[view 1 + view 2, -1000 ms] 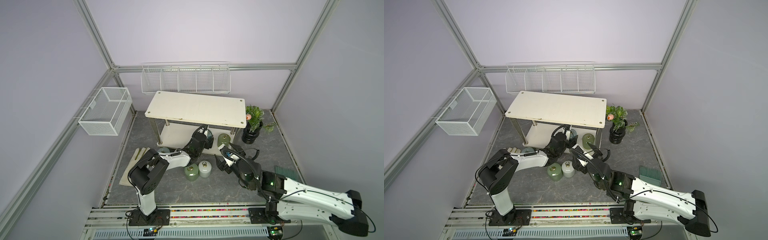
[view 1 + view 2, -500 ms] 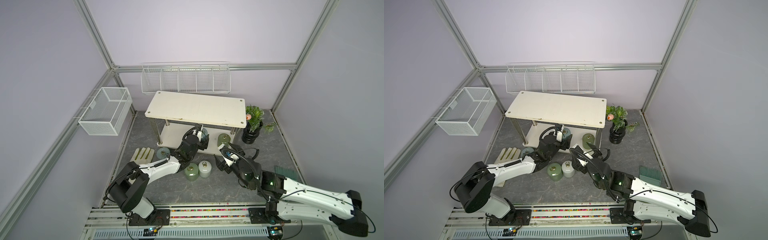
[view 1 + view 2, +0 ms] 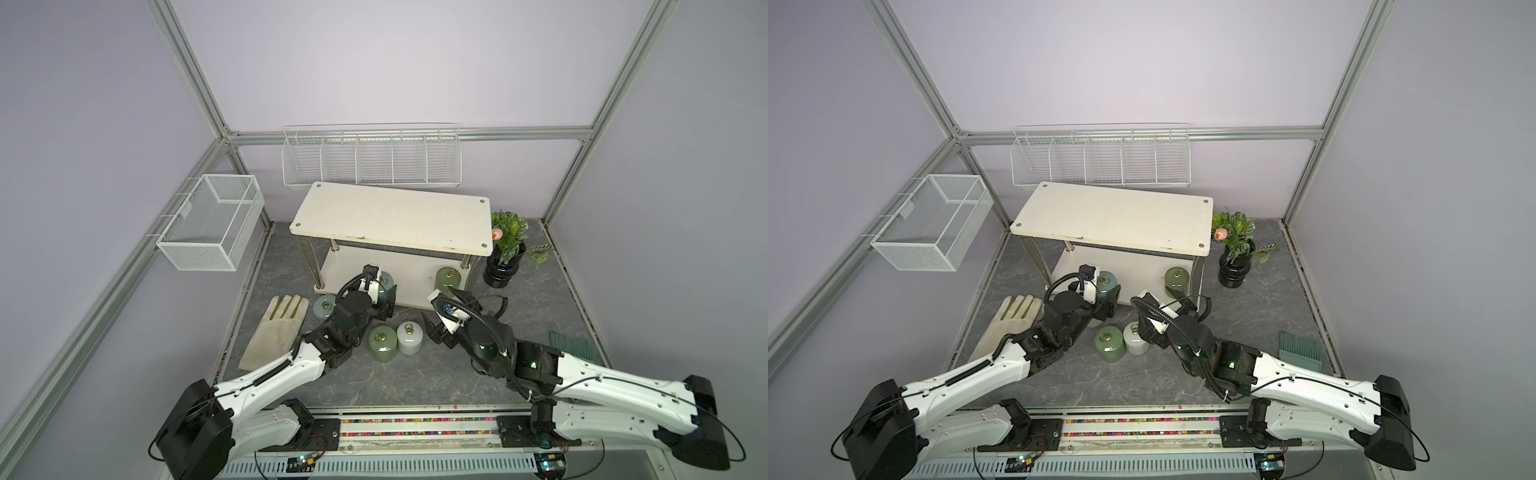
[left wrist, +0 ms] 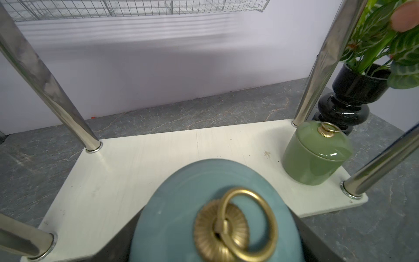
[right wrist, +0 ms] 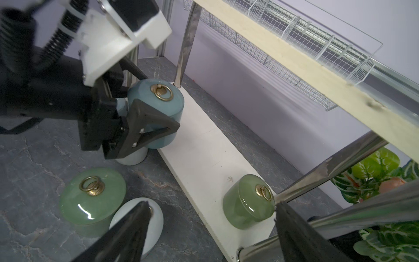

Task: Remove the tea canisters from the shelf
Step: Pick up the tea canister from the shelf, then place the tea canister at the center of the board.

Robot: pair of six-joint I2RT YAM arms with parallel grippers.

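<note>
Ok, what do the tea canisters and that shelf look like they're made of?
Tea canisters: probably glazed ceramic, glossy with sharp highlights; ring pulls look brass-toned metal. Shelf posts: polished chrome-like metal, mirror reflections. Shelf boards: matte cream, maybe painted wood.

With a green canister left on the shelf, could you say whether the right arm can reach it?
Probably yes: the right gripper, open, faces the green canister across the shelf's open front; only a chrome post stands close beside it.
</note>
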